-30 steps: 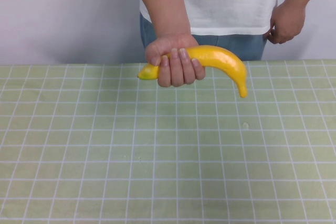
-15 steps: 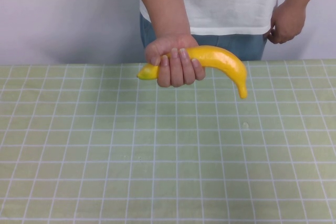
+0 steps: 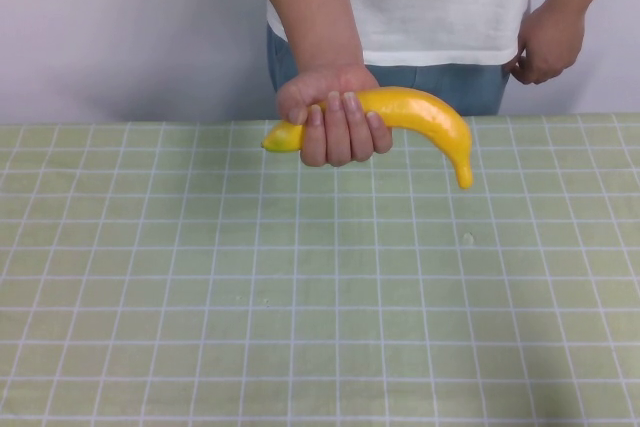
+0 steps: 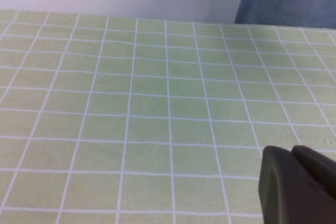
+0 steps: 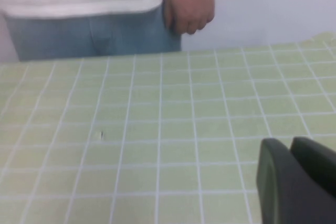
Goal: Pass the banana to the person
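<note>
The person [image 3: 440, 7], in a white t-shirt and blue jeans, stands behind the table's far edge. One of the person's hands [image 3: 335, 117] grips the bright-yellow banana [image 3: 425, 117] just above the table, its tip pointing down. The other hand rests at the hip [image 3: 545, 42]. Neither gripper shows in the high view. My left gripper [image 4: 291, 153] is shut and empty, low over the tablecloth. My right gripper [image 5: 290, 145] is also shut and empty, over the cloth, facing the person's jeans [image 5: 89, 35]. The banana does not show in either wrist view.
The table is covered with a light-green cloth with a white grid [image 3: 320, 297]. A small speck [image 3: 467, 239] lies on it right of centre. A white wall stands behind the person.
</note>
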